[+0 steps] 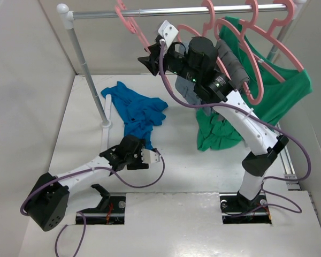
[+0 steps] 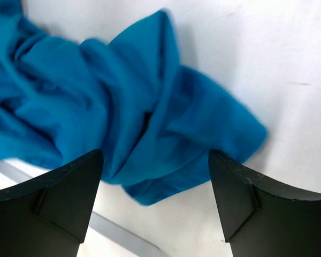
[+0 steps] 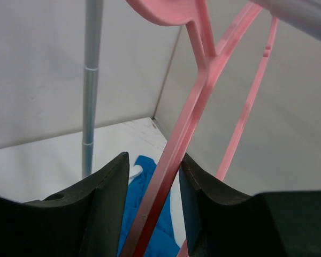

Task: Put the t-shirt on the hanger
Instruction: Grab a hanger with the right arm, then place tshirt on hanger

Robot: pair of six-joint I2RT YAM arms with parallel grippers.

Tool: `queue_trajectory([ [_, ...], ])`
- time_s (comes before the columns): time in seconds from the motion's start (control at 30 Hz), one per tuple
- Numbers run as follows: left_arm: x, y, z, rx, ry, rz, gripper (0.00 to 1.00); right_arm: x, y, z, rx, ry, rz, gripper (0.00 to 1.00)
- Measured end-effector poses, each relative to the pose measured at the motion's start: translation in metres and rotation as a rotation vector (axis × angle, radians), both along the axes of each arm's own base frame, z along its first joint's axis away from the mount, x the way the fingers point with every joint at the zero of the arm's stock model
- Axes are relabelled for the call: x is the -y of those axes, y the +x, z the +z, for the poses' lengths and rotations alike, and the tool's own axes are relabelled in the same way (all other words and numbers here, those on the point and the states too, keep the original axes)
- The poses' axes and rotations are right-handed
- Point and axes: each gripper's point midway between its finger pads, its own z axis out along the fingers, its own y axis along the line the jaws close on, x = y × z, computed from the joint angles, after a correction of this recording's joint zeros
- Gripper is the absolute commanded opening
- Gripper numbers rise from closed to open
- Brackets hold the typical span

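The right jaws stood clamped on one sloping shoulder of the hanger [image 3: 203, 80], up at the rail [image 1: 176, 12], with the thin pink bar running slantwise between them. The hook was over the rail. The left jaws were apart and empty, held low over the t-shirt [image 2: 139, 101] without touching it.

The t-shirt lay crumpled on the counter [image 1: 203, 176] at the back left, beside the rack's post [image 1: 88, 80], and part of it lay around the end of the rack's foot [image 1: 105, 128]. No neck opening or hem showed from either view.

Several things could go wrong from here. The grip sat on a narrow, smooth, angled bar, so the hanger might pivot or slide in the jaws once its weight came off the rail. If it were pulled sideways rather than lifted, the hook could catch on the rail and flex the plastic. The hangers carrying the green shirt [image 1: 278, 91] hung near the right arm and could be knocked.

On the left, a pinch into that heap would probably take several layers at once, leaving no opening for the hanger. Cloth lying beside the foot could also drag or snag as it rose.
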Motion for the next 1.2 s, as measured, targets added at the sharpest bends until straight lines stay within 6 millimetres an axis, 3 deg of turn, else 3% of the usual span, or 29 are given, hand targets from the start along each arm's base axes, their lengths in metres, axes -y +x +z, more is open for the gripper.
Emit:
queue_trajectory([
  [0.23, -0.003, 0.015, 0.017, 0.029, -0.049, 0.086, 0.75, 0.011, -0.041, 0.017, 0.034, 0.009, 0.096, 0.00],
  [0.4, 0.005, 0.020, 0.048, 0.114, -0.140, 0.073, 0.76, 0.020, -0.065, 0.010, 0.024, -0.011, 0.156, 0.00],
  [0.5, 0.014, 0.017, 0.077, 0.180, -0.233, 0.034, 0.76, 0.024, -0.079, -0.009, -0.003, -0.042, 0.199, 0.00],
  [0.7, 0.027, -0.002, 0.123, 0.288, -0.384, -0.091, 0.82, 0.033, -0.103, -0.067, -0.106, -0.117, 0.264, 0.00],
  [0.83, 0.030, -0.014, 0.125, 0.285, -0.407, -0.150, 0.86, 0.034, -0.107, -0.094, -0.165, -0.143, 0.280, 0.00],
  [1.0, 0.027, -0.025, 0.095, 0.141, -0.356, -0.135, 0.88, 0.039, -0.115, -0.116, -0.213, -0.164, 0.284, 0.00],
  [1.1, 0.019, -0.022, 0.082, 0.053, -0.371, 0.003, 0.68, 0.049, -0.122, -0.128, -0.241, -0.172, 0.272, 0.00],
  [1.17, 0.007, -0.011, 0.084, 0.038, -0.419, 0.142, 0.41, 0.058, -0.127, -0.137, -0.258, -0.176, 0.259, 0.00],
  [1.2, -0.001, -0.003, 0.087, 0.043, -0.447, 0.219, 0.39, 0.063, -0.128, -0.141, -0.268, -0.176, 0.250, 0.00],
])
